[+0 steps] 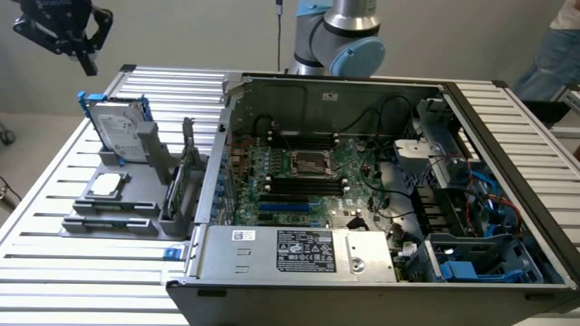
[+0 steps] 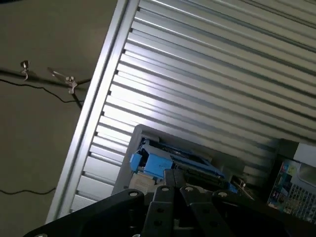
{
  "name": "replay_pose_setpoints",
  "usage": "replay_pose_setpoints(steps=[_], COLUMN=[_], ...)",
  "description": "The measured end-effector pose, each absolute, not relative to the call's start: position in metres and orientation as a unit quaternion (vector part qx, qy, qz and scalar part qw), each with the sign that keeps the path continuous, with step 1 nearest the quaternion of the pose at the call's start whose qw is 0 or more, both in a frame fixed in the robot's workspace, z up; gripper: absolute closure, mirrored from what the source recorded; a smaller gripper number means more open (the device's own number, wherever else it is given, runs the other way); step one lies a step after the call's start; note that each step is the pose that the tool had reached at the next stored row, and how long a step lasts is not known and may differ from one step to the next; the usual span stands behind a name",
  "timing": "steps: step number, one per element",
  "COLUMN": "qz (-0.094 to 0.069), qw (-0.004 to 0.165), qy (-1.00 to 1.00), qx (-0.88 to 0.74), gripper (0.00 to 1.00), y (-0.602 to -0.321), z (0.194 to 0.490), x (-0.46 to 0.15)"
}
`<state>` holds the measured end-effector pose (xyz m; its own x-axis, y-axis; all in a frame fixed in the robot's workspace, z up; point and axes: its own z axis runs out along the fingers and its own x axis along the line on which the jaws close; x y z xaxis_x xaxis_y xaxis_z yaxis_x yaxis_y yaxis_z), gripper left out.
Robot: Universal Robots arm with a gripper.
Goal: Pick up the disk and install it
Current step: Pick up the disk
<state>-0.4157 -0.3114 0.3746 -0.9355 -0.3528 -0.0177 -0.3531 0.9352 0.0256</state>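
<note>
The disk (image 1: pixel 119 130), a silver hard drive with a white label in a blue carrier, stands upright in a grey holder (image 1: pixel 127 197) on the slatted table at the exterior view's left. My gripper (image 1: pixel 87 68) hangs in the air above and behind the disk, well clear of it, fingers pressed together and empty. In the wrist view the shut fingertips (image 2: pixel 175 178) point down toward the blue carrier of the disk (image 2: pixel 170 163) below.
An open computer case (image 1: pixel 363 190) with motherboard, cables and a blue drive bay (image 1: pixel 480 261) fills the table's middle and right. A small square silver chip (image 1: pixel 107 183) lies on the grey holder. A person's leg (image 1: pixel 555 47) is at the far right. The floor (image 2: pixel 39 123) lies beyond the table edge.
</note>
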Motion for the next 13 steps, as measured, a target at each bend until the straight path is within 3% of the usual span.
replay_pose_setpoints(steps=[13], qz=[0.015], qw=[0.005], qy=[0.956], qx=[-0.294], gripper=[0.89], y=[-0.3114], z=[0.3717], x=[-0.4157])
